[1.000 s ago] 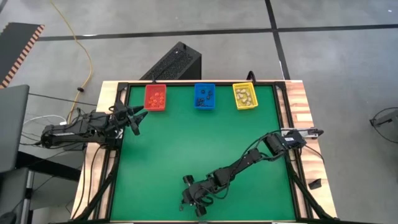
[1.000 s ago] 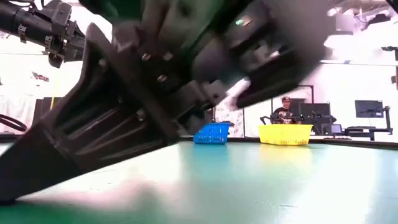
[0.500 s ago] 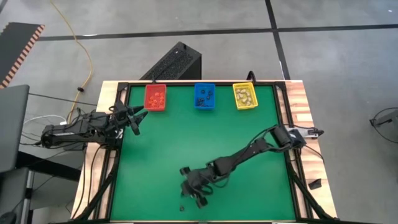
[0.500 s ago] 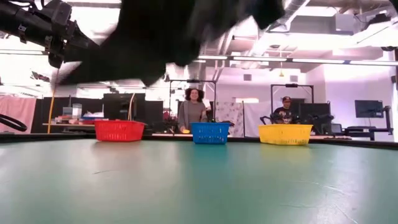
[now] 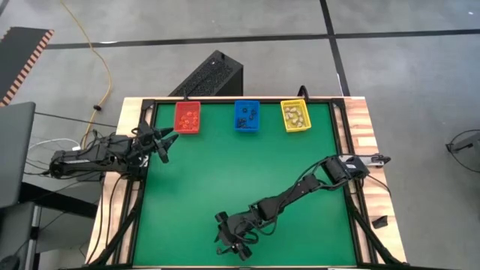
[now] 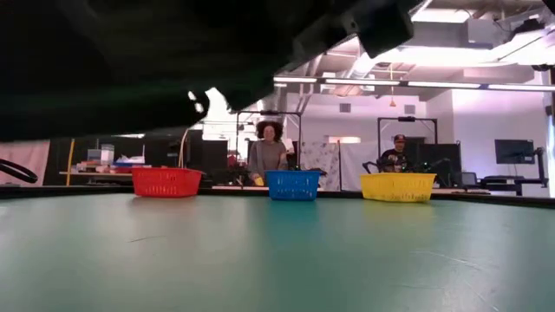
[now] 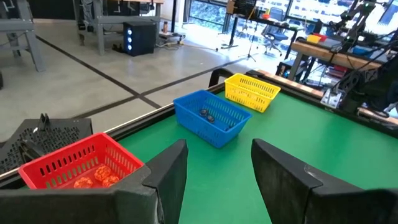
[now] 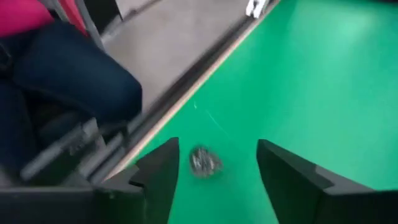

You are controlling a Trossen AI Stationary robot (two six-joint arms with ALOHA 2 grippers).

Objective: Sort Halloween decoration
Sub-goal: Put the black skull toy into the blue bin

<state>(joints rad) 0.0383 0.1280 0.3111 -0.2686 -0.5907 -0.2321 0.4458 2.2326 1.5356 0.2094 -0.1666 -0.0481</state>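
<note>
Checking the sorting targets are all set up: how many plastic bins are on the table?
3, in a row along the far edge: red bin nearest the left arm, blue bin in the middle, yellow bin.

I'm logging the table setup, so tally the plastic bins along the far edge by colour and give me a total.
red bin: 1
blue bin: 1
yellow bin: 1
Total: 3 bins

The green table (image 5: 225, 172) carries red (image 5: 187, 118), blue (image 5: 246, 115) and yellow bins (image 5: 295, 115) (far edge) and one small trinket (image 8: 203, 162).
</note>
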